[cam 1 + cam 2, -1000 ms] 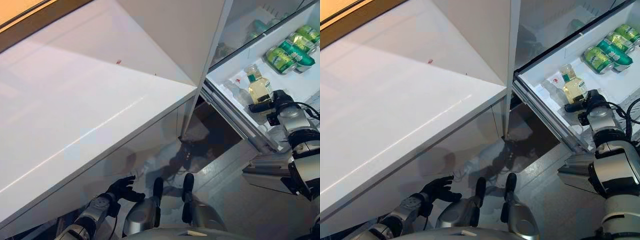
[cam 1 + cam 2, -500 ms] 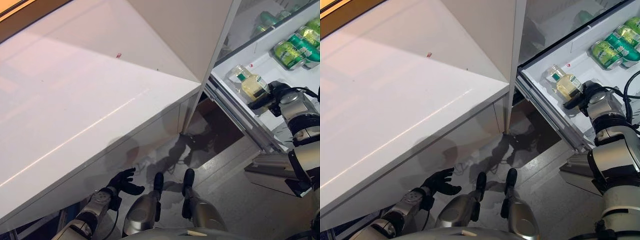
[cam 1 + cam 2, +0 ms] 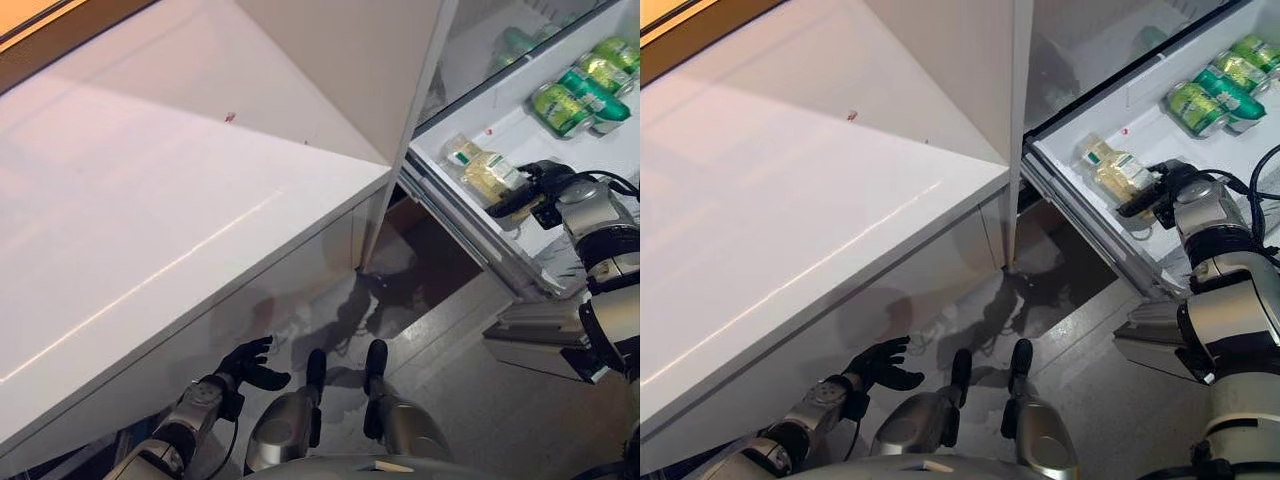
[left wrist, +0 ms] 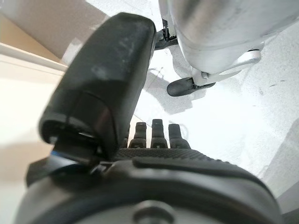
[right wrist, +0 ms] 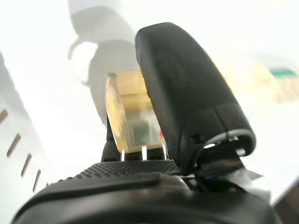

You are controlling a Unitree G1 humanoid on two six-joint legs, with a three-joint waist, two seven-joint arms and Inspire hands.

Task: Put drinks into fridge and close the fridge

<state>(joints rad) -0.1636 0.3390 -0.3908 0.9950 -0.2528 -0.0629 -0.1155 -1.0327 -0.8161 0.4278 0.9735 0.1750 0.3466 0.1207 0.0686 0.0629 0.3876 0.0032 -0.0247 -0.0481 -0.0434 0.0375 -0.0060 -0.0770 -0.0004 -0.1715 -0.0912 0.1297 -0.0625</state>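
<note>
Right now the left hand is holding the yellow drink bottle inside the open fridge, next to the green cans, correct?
Wrong hand. The right hand is letting go of the yellow bottle in the open fridge, with the green cans further along; the right wrist view shows it between the open fingers. The left hand hangs low and empty.

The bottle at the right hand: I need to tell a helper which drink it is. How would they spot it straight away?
Look in the open white fridge drawer to the right of the white counter. At its near end the right hand is letting go of the bottle, which lies tilted. It is clear, holding pale yellow liquid, unlike the green cans at the far end.
</note>
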